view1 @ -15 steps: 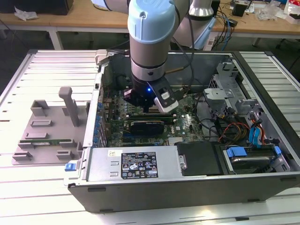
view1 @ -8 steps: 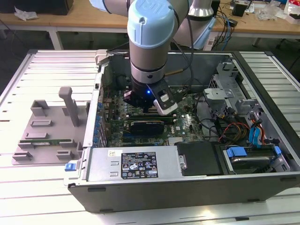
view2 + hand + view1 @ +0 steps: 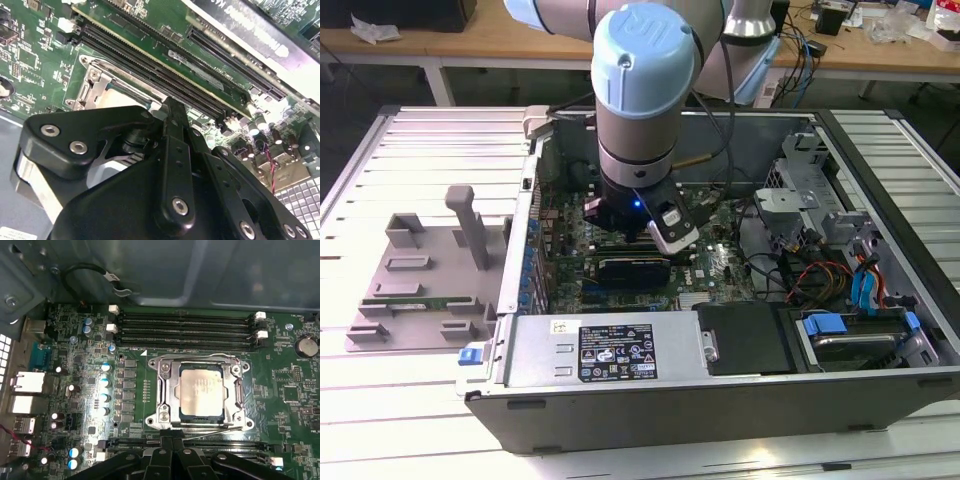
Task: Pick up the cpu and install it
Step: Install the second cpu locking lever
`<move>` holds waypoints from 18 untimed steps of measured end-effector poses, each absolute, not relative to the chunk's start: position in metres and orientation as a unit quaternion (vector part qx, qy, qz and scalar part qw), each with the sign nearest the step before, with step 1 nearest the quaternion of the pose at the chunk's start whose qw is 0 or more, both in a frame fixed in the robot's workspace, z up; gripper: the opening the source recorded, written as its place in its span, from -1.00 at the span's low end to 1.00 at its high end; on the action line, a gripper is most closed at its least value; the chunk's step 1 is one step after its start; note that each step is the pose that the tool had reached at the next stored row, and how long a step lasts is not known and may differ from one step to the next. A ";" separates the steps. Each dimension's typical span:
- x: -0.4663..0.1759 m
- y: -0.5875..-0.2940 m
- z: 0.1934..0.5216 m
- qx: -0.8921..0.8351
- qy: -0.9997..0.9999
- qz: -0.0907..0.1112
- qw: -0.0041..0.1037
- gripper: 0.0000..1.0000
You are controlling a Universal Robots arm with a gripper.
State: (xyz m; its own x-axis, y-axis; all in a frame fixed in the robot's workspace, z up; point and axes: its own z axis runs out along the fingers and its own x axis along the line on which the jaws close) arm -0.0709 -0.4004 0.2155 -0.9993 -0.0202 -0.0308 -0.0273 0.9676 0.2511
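A: Where is your cpu (image 3: 201,390) at this point?

B: In the first wrist view you see it lying flat inside the socket frame (image 3: 165,390) on the motherboard (image 3: 295,395), silver top up, square to the frame. The memory slots (image 3: 185,327) run just beside the frame on one side, and a second bank sits on the other side, near the gripper's black linkage.

A: And your gripper (image 3: 172,442)?

B: It hangs just beside the socket, above the board, inside the open computer case (image 3: 720,400). In the exterior view the arm (image 3: 640,100) reaches straight down into the case, which rests on the slatted worktop (image 3: 430,140). The grey fixture tray (image 3: 420,290) sits on the exterior view's left, well apart from the arm.

A: How do the jaws stand?

B: In both wrist views they look drawn together, with nothing between them. The second wrist view shows a single narrow black tip in front of the socket frame.

A: So which step are you in?

B: My judgement: the placing is done, since the chip is seated and you hold nothing. You are at release or check. Any further motion calls for care, because the tip is close to the frame and the slots.
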 end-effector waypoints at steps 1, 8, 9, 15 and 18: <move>-0.071 -0.401 0.214 -0.011 0.991 0.130 0.014 -0.79; -0.080 -0.400 0.205 0.005 0.989 0.145 0.016 -0.79; -0.080 -0.400 0.204 0.007 0.989 0.148 0.017 -0.79; -0.087 -0.400 0.198 0.022 0.988 0.153 0.019 -0.79; -0.091 -0.397 0.196 0.031 0.987 0.156 0.020 -0.79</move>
